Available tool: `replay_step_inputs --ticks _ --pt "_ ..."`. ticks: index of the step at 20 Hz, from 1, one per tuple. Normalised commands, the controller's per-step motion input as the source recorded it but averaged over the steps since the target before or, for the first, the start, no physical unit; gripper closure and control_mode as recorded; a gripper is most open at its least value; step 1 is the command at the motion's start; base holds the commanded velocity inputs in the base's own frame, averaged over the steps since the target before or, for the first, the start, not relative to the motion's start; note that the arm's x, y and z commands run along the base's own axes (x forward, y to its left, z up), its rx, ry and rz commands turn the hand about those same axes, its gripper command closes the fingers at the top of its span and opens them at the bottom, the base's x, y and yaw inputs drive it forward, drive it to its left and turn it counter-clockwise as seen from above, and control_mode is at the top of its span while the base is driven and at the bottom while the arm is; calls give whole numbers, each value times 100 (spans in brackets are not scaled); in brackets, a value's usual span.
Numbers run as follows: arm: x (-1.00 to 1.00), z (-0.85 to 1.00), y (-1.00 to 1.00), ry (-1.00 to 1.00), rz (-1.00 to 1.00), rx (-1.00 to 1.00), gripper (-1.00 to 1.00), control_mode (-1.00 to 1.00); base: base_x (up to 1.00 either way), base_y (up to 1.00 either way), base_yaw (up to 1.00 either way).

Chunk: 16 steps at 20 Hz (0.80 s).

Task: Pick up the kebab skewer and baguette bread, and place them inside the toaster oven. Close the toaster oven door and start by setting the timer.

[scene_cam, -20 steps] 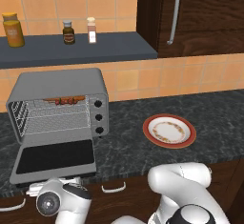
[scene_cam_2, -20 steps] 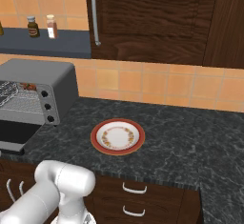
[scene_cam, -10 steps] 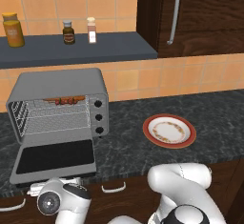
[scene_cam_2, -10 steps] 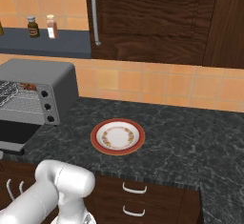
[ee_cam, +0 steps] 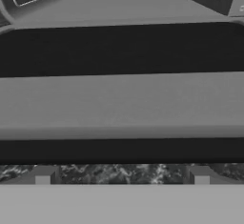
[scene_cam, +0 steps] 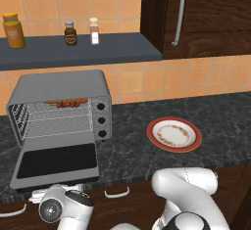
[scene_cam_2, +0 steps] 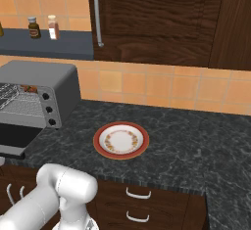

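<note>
The toaster oven (scene_cam: 59,89) stands on the left of the counter with the toaster oven door (scene_cam: 56,161) dropped flat open. At the back of the wire rack lie the dark red kebab skewer (scene_cam: 60,103) and the tan-orange baguette bread (scene_cam: 79,100), side by side. My hand (scene_cam: 62,207) sits low in front of the door's front edge, just above counter level. In the hand view my gripper (ee_cam: 122,176) is open, its fingertips (ee_cam: 43,175) wide apart and empty. It faces the door's grey front edge (ee_cam: 122,104), with the dark glass (ee_cam: 122,46) beyond.
A red-rimmed plate (scene_cam: 174,134) lies on the dark stone counter right of the oven. Three black knobs (scene_cam: 101,120) run down the oven's right side. A shelf above carries a jar (scene_cam: 13,30) and two bottles (scene_cam: 71,32). Drawer handles (scene_cam: 116,192) are just below the counter edge.
</note>
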Motion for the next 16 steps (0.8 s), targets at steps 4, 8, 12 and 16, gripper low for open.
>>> replay_step_inputs --ticks 4,8,12,16 --pt "12 -5 0 0 0 0 -100 -100 0 0 0" --pt "22 -1 0 0 0 0 -100 -100 0 0 0" --pt "29 0 0 -1 0 0 -100 -100 0 0 0" --pt "32 11 0 -6 0 2 -100 -100 0 0 0"
